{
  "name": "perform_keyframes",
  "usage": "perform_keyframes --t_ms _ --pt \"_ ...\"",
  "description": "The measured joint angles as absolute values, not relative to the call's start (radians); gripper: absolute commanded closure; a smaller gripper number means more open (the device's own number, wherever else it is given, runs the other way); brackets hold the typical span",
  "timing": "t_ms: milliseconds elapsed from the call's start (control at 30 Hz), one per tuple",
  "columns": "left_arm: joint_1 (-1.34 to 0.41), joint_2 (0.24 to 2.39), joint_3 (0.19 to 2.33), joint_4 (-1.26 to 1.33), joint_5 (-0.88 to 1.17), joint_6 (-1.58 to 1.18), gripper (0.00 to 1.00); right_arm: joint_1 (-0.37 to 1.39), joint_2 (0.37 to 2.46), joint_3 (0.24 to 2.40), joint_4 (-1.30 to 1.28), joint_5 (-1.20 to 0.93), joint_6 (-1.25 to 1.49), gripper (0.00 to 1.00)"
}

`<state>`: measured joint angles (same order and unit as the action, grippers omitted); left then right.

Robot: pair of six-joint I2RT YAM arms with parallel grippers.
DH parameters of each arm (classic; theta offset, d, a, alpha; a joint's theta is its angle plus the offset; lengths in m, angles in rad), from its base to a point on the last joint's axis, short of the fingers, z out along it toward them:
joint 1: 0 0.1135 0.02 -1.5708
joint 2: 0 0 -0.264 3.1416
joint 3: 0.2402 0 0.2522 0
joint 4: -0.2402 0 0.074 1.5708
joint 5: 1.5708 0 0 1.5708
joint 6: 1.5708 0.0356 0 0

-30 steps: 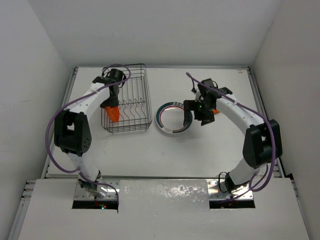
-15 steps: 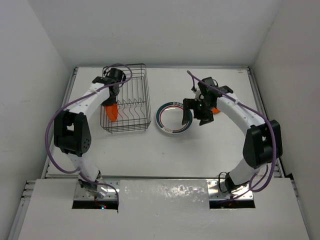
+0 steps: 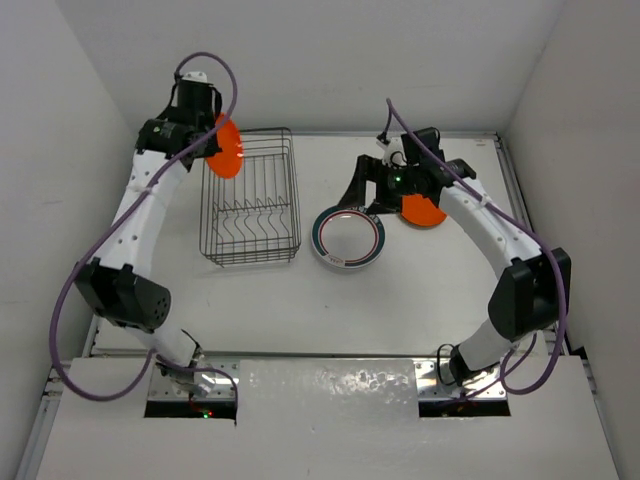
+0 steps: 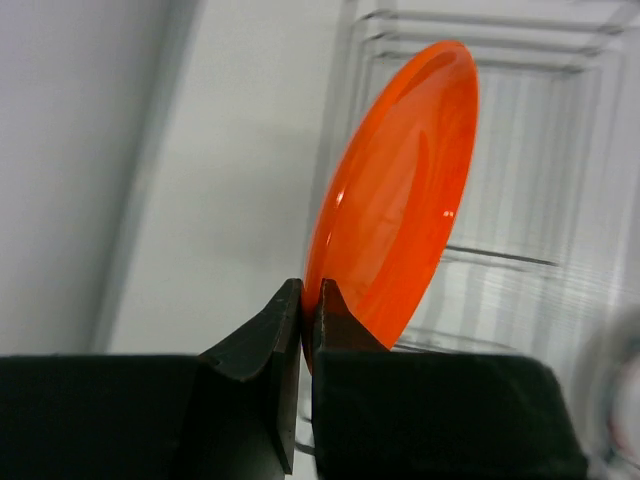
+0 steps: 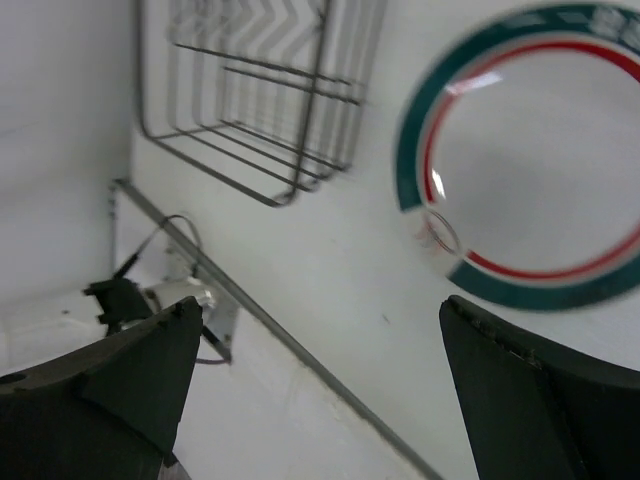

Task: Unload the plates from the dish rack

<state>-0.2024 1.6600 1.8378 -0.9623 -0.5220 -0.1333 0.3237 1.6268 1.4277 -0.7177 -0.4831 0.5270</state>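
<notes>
Two orange plates visible from above. Clamped in the left tool [image 4: 308, 300]: the held orange plate [image 3: 228, 147], on edge and high over the far left corner of the rack [image 3: 250, 200], close to the back wall. Flat on the surface [image 3: 420, 290]: the loose orange plate [image 3: 424, 210], partly under the right arm and well apart from the rack.

Shown only by the left wrist view: both fingers pinched together on the thin lower rim of the held orange plate, its face tilted, blurred rack wires behind it.

Between the rack and the loose orange plate, flat on the surface: the rimmed plate [image 3: 347, 238], white with a teal and red band.

Above its far edge, in the top view: the right tool [image 3: 362, 195]. Fingers spread wide in the right wrist view, only bare surface between them, with the rimmed plate at upper right and a corner of the rack at upper left. No sight of the loose orange plate from either wrist.
</notes>
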Motion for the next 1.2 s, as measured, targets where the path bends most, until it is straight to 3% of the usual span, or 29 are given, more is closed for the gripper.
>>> perform_keyframes --t_ms 133,333,433,467,633,700,800,900,1067,1200 --pt "-0.201 1.574 1.86 -0.896 -0.163 -0.2 1.0 0.331 1.585 1.359 -0.452 -0.609 0.64 0.01" --pt "-0.204 1.498 1.631 -0.679 0.338 -0.382 1.0 0.337 1.565 1.358 -0.176 -0.665 0.754 0.04" --pt "-0.204 1.515 1.525 -0.598 0.496 -0.457 1.0 0.337 1.566 1.353 -0.1 -0.662 0.791 0.23" --pt "-0.203 1.517 1.49 -0.567 0.543 -0.48 1.0 0.337 1.566 1.349 -0.078 -0.657 0.799 0.38" --pt "-0.203 1.522 1.417 -0.491 0.686 -0.54 1.0 0.337 1.576 1.33 -0.035 -0.624 0.831 0.57" --pt "-0.203 1.522 1.409 -0.469 0.705 -0.548 1.0 0.337 1.579 1.324 -0.035 -0.61 0.831 0.57" --pt "-0.203 1.522 1.398 -0.446 0.711 -0.553 1.0 0.337 1.579 1.322 -0.043 -0.591 0.819 0.28" --pt "-0.203 1.525 1.392 -0.458 0.681 -0.55 1.0 0.34 1.576 1.324 -0.075 -0.557 0.783 0.24" --pt "-0.203 1.528 1.399 -0.481 0.652 -0.539 1.0 0.332 1.553 1.325 -0.192 -0.436 0.692 0.25" --pt "-0.203 1.532 1.401 -0.469 0.672 -0.541 1.0 0.322 1.555 1.327 -0.234 -0.425 0.66 0.36"
